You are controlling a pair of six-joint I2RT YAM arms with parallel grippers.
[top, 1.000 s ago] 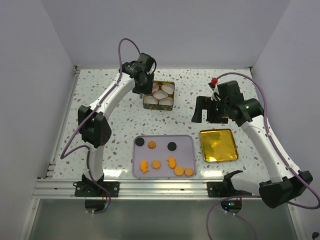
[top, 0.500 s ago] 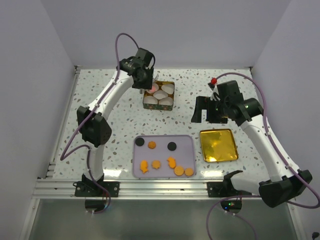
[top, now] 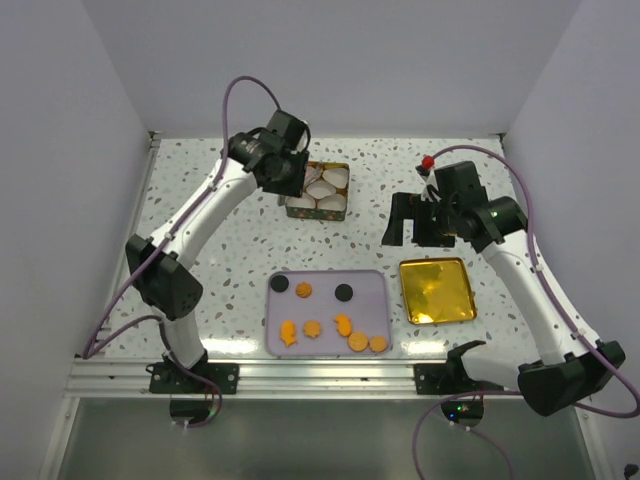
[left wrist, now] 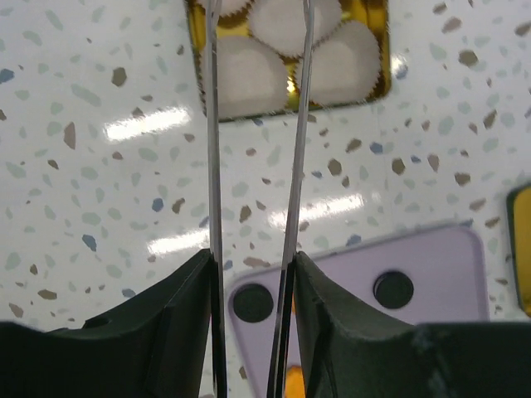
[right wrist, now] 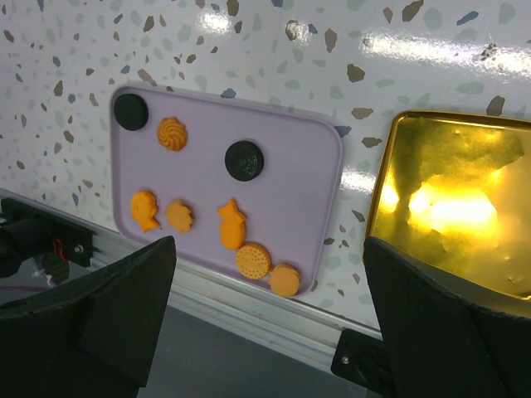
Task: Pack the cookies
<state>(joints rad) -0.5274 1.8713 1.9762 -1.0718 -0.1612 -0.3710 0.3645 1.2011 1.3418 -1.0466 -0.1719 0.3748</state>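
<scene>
Over the gold paper-cup tin [top: 316, 212] my left gripper [left wrist: 257, 25] stands slightly apart, holding metal tongs. Flat orange and black cookies [right wrist: 231, 222] lie on the lilac tray [right wrist: 307, 191] this side of the tin. They seem light and brittle, so I'd pinch their rims gently.

Two white arms [top: 212, 200] with black joints [top: 162, 284] and purple cables [top: 226, 98].

The cookies [top: 312, 328] are spread on a tray [top: 371, 296] at the near middle of the surface [top: 230, 240]. A shallow pan [top: 437, 290] is set just right of it. Behind the tray, well apart, a tin [top: 316, 212] is placed, with paper cups [top: 335, 180] packed inside.
</scene>
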